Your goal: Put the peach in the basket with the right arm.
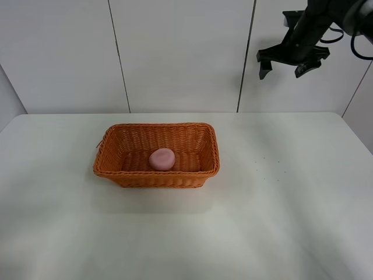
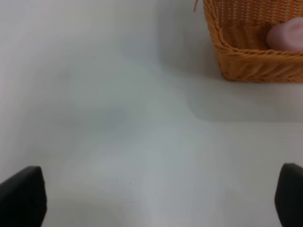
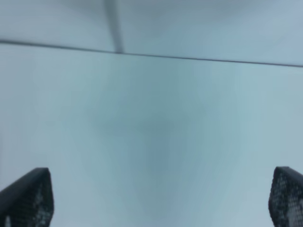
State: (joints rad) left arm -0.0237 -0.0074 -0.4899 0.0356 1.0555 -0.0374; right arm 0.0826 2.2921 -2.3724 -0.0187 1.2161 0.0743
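Peach point(image 1: 162, 159) is already lying on the floor of the basket point(image 1: 157, 178), roughly in the middle and a bit toward the front wall. As far as I can judge the putting-in part is done, and the step in hand is just parking things cleanly. Up in the far right corner you've got the right arm point(image 1: 317, 17), in front of the wall point(image 1: 175, 52) and well apart from the basket. The right claw point(image 1: 284, 71) is spread wide with nothing in it. The wrist view agrees: its fingertips point(image 3: 28, 198) sit out at the edges with only blurry table and wall between them. Over on the other side the left claw point(image 2: 156, 198) looks spread and empty too, over bare table point(image 2: 118, 118) near one corner of the basket. I can't see that arm at all in the high view. To finish this well I'd leave the right claw open, not dip over the basket, and take the arm to its rest spot on a high path. That way no finger or cable clips the braided rim. The basket looks light and nothing pins it down, so I'd guess a bump would slide it. The peach looks settled and isn't leaning on a side, so I wouldn't expect it to roll.
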